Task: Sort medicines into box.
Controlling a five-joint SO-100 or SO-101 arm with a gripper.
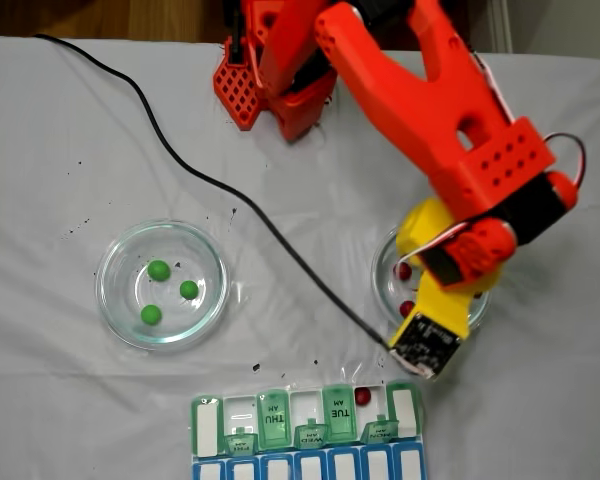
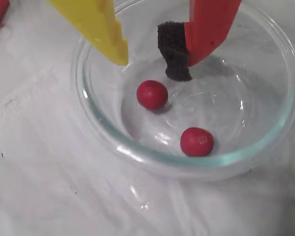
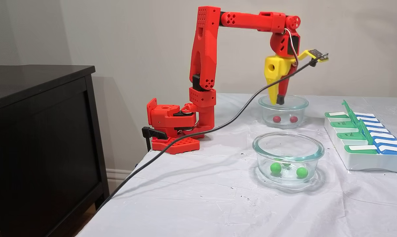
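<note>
Two dark red medicines (image 2: 152,94) (image 2: 196,141) lie in a clear glass dish (image 2: 152,156). My gripper (image 2: 150,66) hangs open just above them inside the rim, with nothing between its yellow finger and black-padded red finger. From the side, the gripper (image 3: 277,98) is at the rim height of that far dish (image 3: 300,100). Three green medicines (image 1: 158,269) (image 1: 188,289) (image 1: 151,314) sit in the other dish (image 1: 105,280). The box (image 1: 242,408) lies at the table's near edge with several green lids raised. One red medicine (image 1: 362,395) rests in an open compartment.
A black cable (image 1: 230,195) runs across the white cloth between the two dishes up to the wrist camera. The arm's red base (image 3: 172,131) stands at the table's far end. A dark cabinet (image 3: 40,131) stands beside the table. The box (image 3: 366,163) sits right of the dishes.
</note>
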